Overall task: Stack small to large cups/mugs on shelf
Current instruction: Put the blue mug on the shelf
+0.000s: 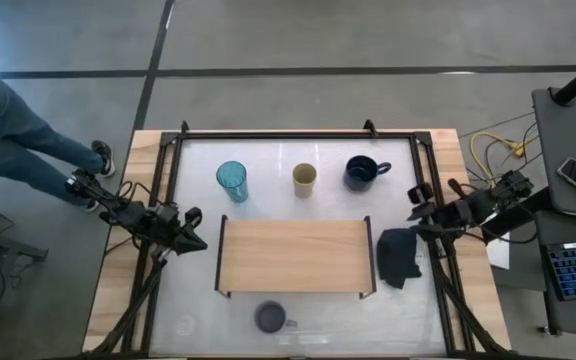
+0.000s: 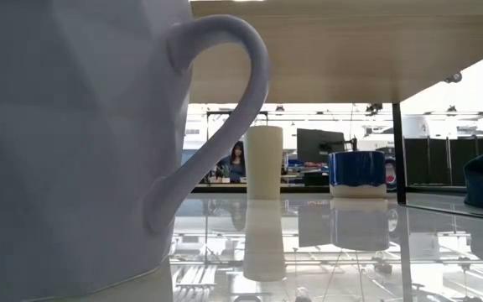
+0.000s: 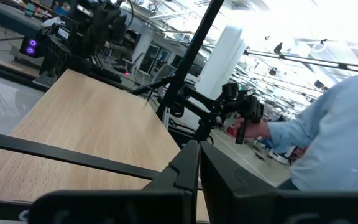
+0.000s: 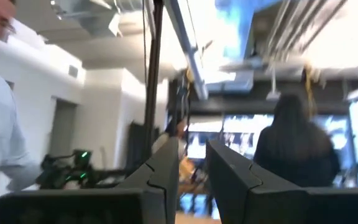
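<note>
The low light-wood shelf point(image 1: 296, 255) stood bare. The left pincer point(image 1: 192, 241) was together, the right pincer point(image 1: 415, 214) slightly apart, empty. Reaching past the tall translucent teal tumbler point(image 1: 232, 181) might topple it.

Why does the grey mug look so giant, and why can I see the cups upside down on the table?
Low view: the grey mug sits right against the camera, so it fills the picture; the shiny tabletop mirrors the tan cup and navy mug.

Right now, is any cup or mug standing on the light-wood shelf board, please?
No, the light-wood shelf board is bare in the high view.
</note>
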